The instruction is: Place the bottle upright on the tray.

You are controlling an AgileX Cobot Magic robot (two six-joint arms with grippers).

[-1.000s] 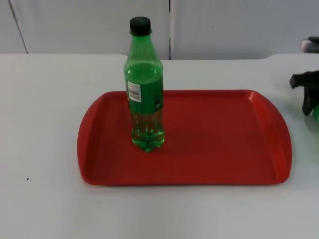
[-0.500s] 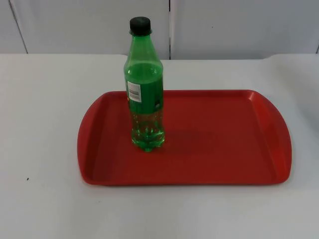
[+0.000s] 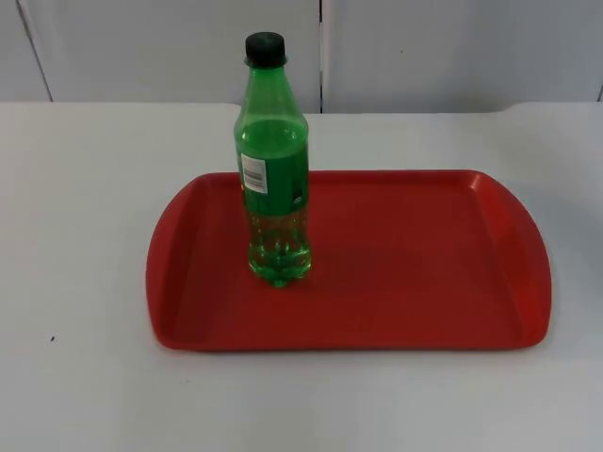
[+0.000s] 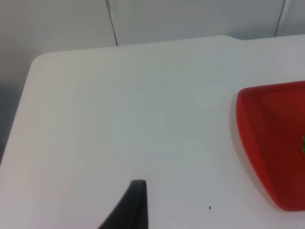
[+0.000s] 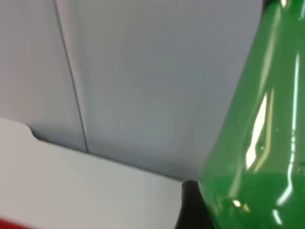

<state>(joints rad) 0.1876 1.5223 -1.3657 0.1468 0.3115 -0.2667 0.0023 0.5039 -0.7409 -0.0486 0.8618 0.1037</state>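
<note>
Green bottle (image 3: 275,179) with black cap, upright on red tray (image 3: 424,254), toward its left end. Left gripper (image 4: 132,210) above bare white table (image 4: 119,109), well left of tray's edge; empty, open or closed impossible to tell. Right gripper (image 5: 190,207) facing grey partition wall (image 5: 143,71), second bottle (image 5: 257,157) touching its fingertip; clamped, held in the air.

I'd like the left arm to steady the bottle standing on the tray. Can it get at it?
Probably yes. The left pincer hangs over the table off the tray's end, and the bottle stands upright near that end with nothing beside it or between them.
</note>
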